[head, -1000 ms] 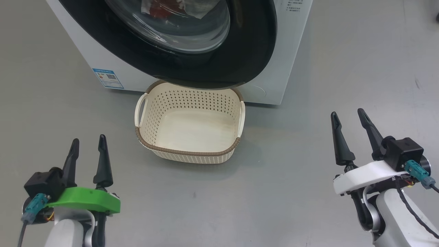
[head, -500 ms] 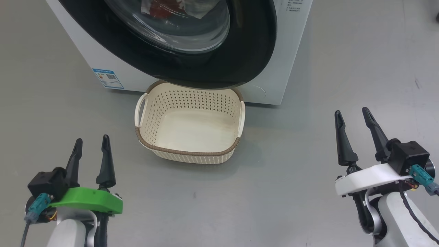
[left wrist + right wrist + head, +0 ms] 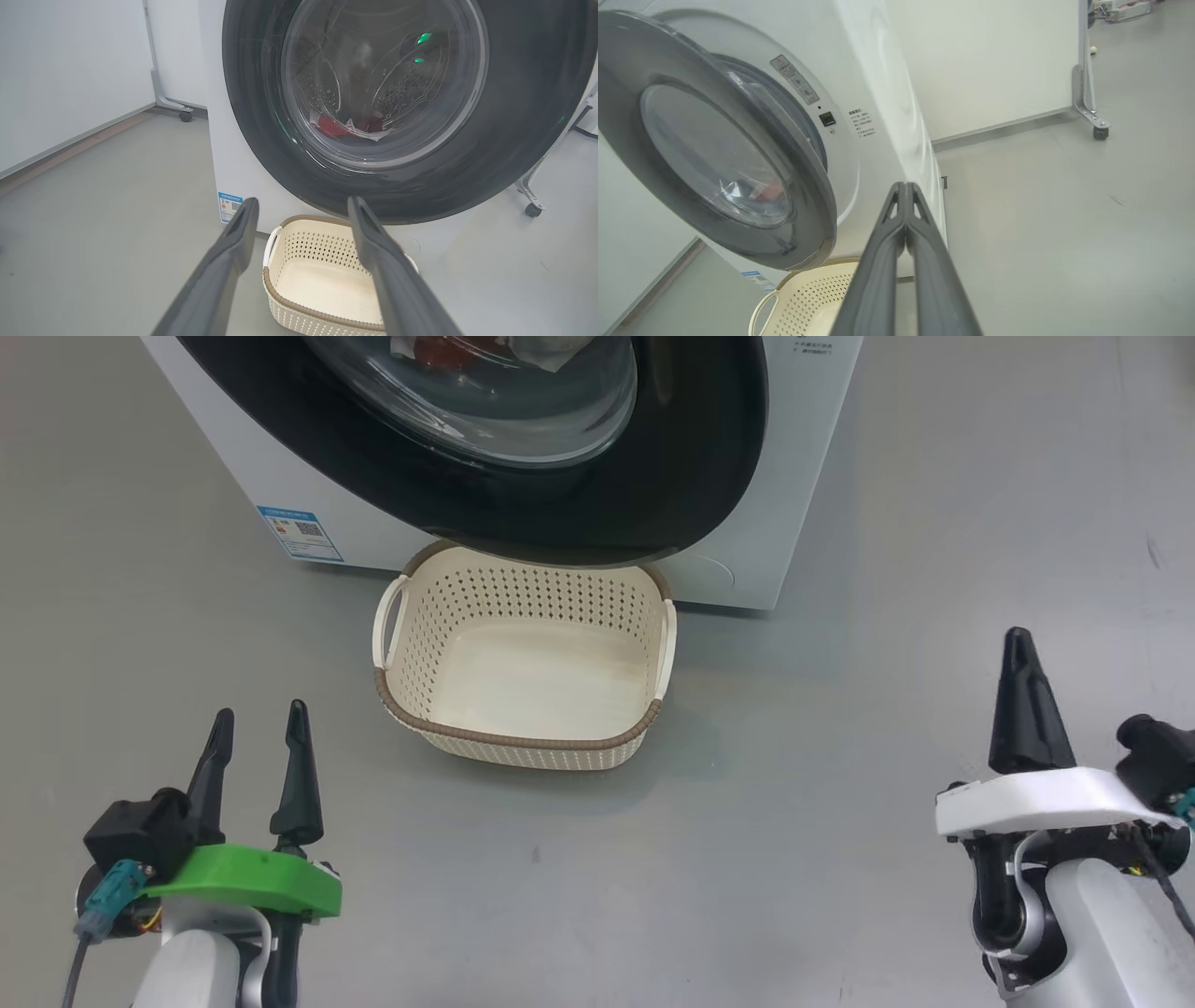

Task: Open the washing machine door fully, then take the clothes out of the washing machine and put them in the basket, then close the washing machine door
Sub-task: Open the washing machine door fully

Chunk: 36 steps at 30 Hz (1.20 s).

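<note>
The round, glossy black-rimmed washing machine door (image 3: 709, 429) sits upper centre, ajar, free edge rightward. The right gripper (image 3: 1019, 649), lower right, pinched together empty, is nearer; the left gripper (image 3: 260, 714) gapes empty.

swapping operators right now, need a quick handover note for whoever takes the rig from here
Left gripper: open, holding nothing, low on the left, clear of everything.
Right gripper: shut on nothing, low on the right, pointing toward the washing machine.
Washing machine door: looks only ajar in the right wrist view, not swung fully open.
Clothes: red and white, inside the drum behind the glass.
Basket: empty, on the floor below the door.
Done: nothing complete.
Left: open the door fully, move the clothes to the basket, close the door.
</note>
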### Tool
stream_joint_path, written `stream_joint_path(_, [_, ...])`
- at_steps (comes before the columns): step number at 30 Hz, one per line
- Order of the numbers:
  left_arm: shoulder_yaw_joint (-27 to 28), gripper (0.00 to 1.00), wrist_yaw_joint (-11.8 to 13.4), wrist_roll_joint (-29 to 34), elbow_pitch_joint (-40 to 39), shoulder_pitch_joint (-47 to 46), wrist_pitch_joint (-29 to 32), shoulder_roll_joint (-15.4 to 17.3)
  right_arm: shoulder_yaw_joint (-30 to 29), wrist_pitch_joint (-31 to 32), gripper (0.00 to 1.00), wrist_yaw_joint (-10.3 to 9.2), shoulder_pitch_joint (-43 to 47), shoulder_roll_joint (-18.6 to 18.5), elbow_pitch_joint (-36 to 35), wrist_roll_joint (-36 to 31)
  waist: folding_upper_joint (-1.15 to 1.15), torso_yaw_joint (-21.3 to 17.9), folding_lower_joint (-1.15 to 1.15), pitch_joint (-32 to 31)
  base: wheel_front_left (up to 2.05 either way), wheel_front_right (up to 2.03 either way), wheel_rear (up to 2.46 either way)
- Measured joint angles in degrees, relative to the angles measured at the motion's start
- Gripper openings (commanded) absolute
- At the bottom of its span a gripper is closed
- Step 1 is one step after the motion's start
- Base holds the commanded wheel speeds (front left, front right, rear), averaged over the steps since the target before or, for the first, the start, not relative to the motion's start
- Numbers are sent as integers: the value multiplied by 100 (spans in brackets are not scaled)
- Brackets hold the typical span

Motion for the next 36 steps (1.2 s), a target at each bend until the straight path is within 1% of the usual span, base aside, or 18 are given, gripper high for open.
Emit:
stream_joint_path(2, [-9, 100, 0, -1, -16, -1, 0, 0, -200, 0, 0, 35, 0, 170, -12, 416, 0, 21, 0, 48, 0, 0, 0])
stream_joint_path(4, [-32, 100, 0, -1, -26, -5, 0, 1, -442, 16, 0, 113, -5, 371, -48, 942, 0, 46, 0, 97, 0, 0, 0])
stream_joint_path(7, [-75, 100, 0, -1, -37, -9, 0, 0, -761, 219, 0, 223, -44, 688, -113, 1792, 0, 93, 0, 169, 0, 0, 0])
stream_joint_path(8, [-90, 100, 0, -2, -43, -12, 0, 0, -837, 305, 0, 250, -76, 742, -134, 2040, 0, 109, 0, 193, 0, 0, 0])
stream_joint_path(9, [-101, 100, 0, -3, -47, -14, 0, 1, -903, 399, 0, 271, -126, 754, -152, 2274, 0, 126, 0, 219, 0, 0, 0])
stream_joint_path(10, [-107, 100, 0, -11, -53, -18, 0, 2, -1033, 615, 0, 271, -310, 717, -178, 2652, 0, 160, 0, 271, 0, 0, 0])
stream_joint_path(14, [-199, 100, 0, -15, -53, -70, 0, 2, -1192, 1073, 0, 263, -761, 615, -196, 3183, 0, 241, 0, 373, 0, 0, 0])
stream_joint_path(18, [-268, 100, 0, -54, -59, -191, 0, 1, -1181, 1615, 0, 190, -1220, 595, -203, 3538, 0, 339, 0, 472, 0, 0, 0])
stream_joint_path(20, [-268, 100, 0, -64, -69, -215, 0, 1, -1174, 1893, 0, 102, -1480, 580, -203, 3734, 0, 385, 0, 525, 0, 0, 0])
stream_joint_path(26, [-310, 100, 0, -109, -76, -292, 0, 0, -1184, 2540, 0, -44, -2288, 417, -154, 3963, 0, 503, 0, 709, 0, 0, 0])
stream_joint_path(33, [-352, 100, 0, -165, -77, -419, 0, -2, -1214, 3003, 0, -94, -2963, 144, 145, 4009, 0, 631, 0, 885, 0, 0, 0])
stream_joint_path(36, [-374, 100, 0, -204, -76, -449, 0, -4, -1271, 3156, 0, -94, -3251, 110, 314, 4021, 0, 697, 0, 967, 0, 0, 0])
